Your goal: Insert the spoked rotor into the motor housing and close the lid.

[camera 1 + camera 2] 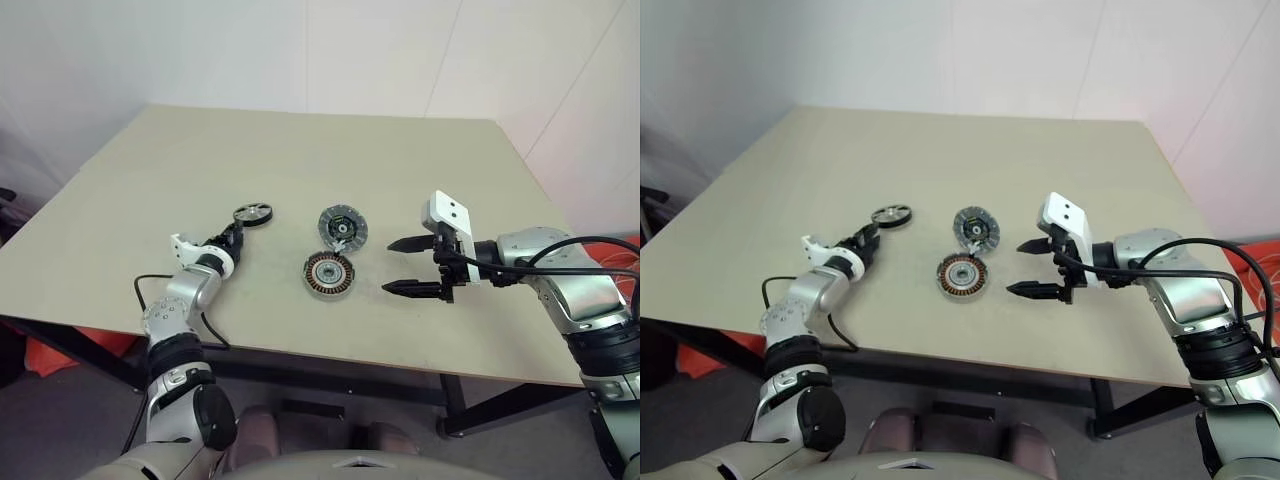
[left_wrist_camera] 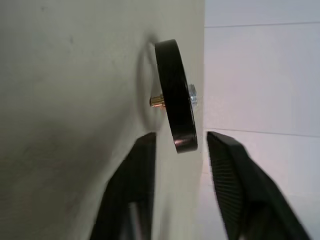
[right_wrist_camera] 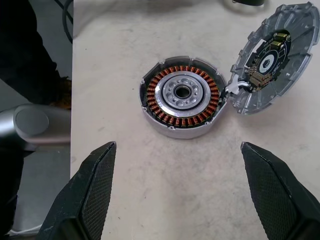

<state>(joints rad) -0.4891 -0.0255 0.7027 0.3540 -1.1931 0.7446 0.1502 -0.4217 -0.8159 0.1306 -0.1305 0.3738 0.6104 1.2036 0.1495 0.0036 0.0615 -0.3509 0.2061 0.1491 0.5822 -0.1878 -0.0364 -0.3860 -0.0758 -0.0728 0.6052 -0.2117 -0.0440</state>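
**Rotor loose on the table, housing unfilled**

The spoked rotor (image 1: 253, 213) lies on the table (image 1: 420, 170) left of the lid (image 1: 342, 227); the left wrist view shows it edge-on, spokes hidden. The left gripper (image 2: 181, 145) has its jaws parted on either side of the rim, not pressing it. The motor housing (image 3: 182, 96) holds copper coils and a central bearing, lid edge touching it. The right gripper (image 1: 408, 266) hovers beside them, jaws spread wide.

Both head cameras look down over the table (image 1: 120, 220) (same scene, slightly offset); each wrist camera sits close, facing along its own fingers.
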